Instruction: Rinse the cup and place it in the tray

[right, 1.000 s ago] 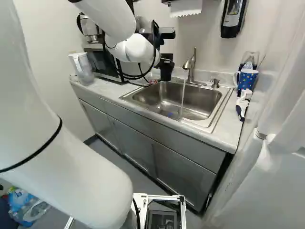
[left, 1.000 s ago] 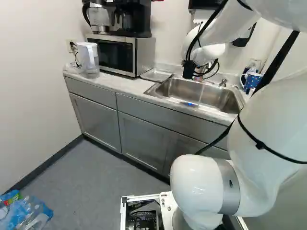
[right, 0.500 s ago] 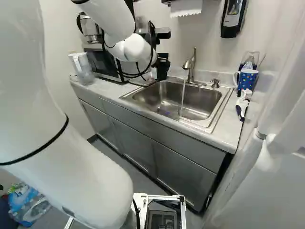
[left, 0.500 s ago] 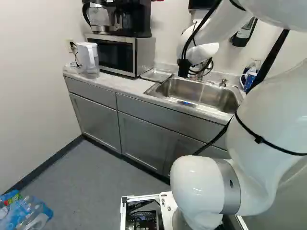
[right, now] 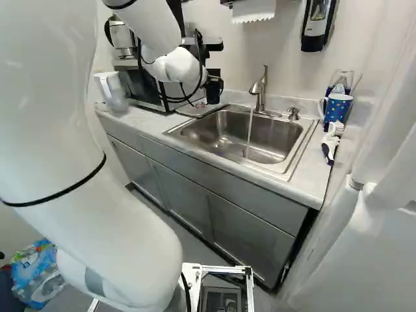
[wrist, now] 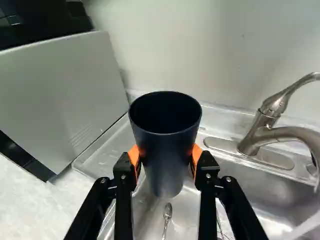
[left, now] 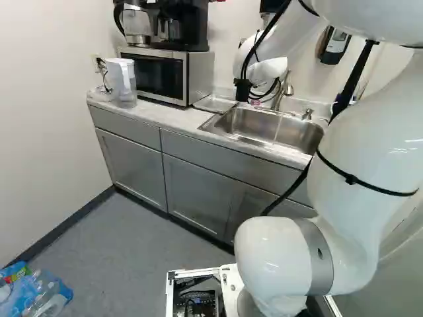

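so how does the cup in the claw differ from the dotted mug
The cup is plain and dark; the mug is blue with coloured dots. The cup shows no handle, while the mug has one at its side. The cup is held up in the claw, but the mug stands beside the sink. Both are upright.

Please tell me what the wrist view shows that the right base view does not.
Only the wrist view: the orange finger pads and a small metal spoon.
Only the right base view: a blue dotted mug and a clear plastic pitcher.
Both: the dark tapered cup, brushed-metal faucet, stainless-steel sink and flat shiny tray.
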Tool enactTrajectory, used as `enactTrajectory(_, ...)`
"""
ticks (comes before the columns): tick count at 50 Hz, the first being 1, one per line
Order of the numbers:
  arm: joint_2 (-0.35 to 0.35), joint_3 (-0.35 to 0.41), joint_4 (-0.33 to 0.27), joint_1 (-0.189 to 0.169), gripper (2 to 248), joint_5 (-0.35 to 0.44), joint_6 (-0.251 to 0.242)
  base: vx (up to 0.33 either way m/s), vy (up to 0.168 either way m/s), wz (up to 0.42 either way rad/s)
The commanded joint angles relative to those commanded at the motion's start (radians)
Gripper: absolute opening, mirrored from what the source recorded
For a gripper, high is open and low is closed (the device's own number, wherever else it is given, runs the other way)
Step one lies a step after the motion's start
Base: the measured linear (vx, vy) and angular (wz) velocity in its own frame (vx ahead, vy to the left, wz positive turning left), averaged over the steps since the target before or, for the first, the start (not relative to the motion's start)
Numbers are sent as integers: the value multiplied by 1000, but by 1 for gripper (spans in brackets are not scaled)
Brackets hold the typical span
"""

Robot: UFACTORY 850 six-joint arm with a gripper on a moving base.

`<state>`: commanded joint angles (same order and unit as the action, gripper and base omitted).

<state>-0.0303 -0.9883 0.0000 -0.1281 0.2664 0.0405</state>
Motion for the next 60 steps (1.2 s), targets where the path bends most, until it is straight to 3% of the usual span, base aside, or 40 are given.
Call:
enactTrajectory(36, -152, -160, 0, 79, 120, 10, 0, 0, 0, 0)
enactTrajectory(60, -275, -294, 0, 100, 120, 10, 0, 0, 0, 0)
